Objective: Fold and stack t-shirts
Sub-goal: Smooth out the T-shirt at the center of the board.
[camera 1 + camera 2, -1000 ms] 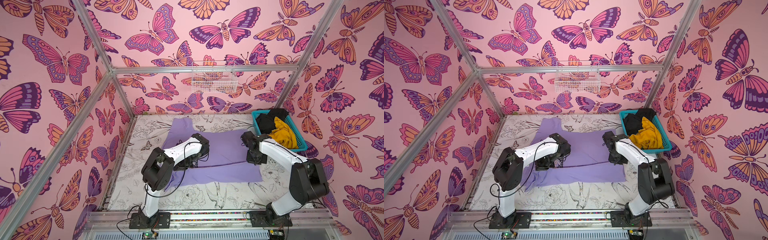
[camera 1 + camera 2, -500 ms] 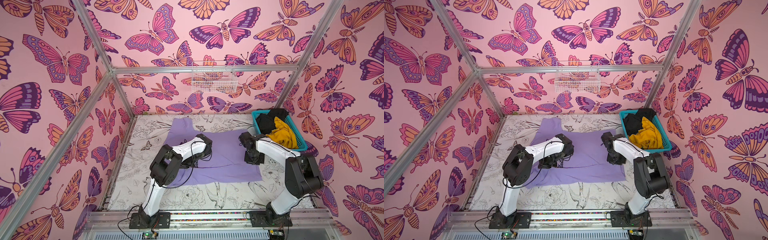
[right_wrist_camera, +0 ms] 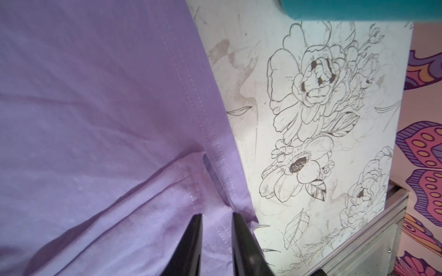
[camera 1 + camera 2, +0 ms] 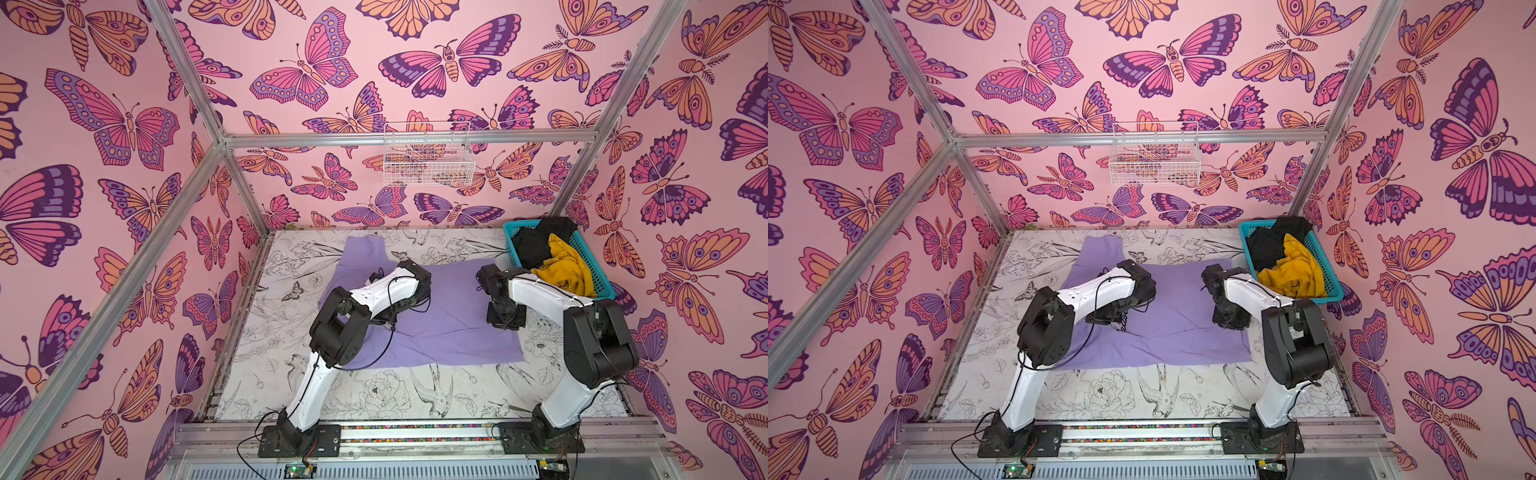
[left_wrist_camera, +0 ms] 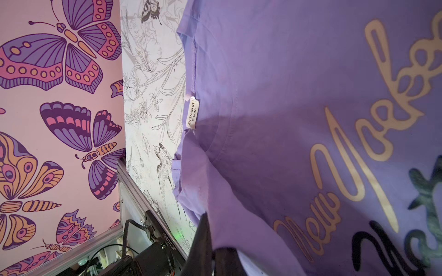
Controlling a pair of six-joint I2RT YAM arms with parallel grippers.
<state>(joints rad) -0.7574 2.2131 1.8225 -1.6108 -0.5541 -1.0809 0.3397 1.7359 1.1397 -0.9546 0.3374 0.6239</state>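
Across the table (image 4: 395, 399), lavender t-shirt (image 4: 453, 320), collar (image 5: 191, 71) left, hem (image 3: 215, 143) right

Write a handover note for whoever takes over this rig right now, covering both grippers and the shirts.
Left gripper: shut on the lavender-purple cloth t-shirt, lifting part of it.
Right gripper: open, fingers apart over that shirt's stitched hem.
Lavender shirt lies spread on the flower-printed table; the mustard-yellow cloth t-shirt and black cloth t-shirt sit crumpled in the teal plastic lattice basket.
Done: nothing stacked.
Left: fold all three, then stack them.
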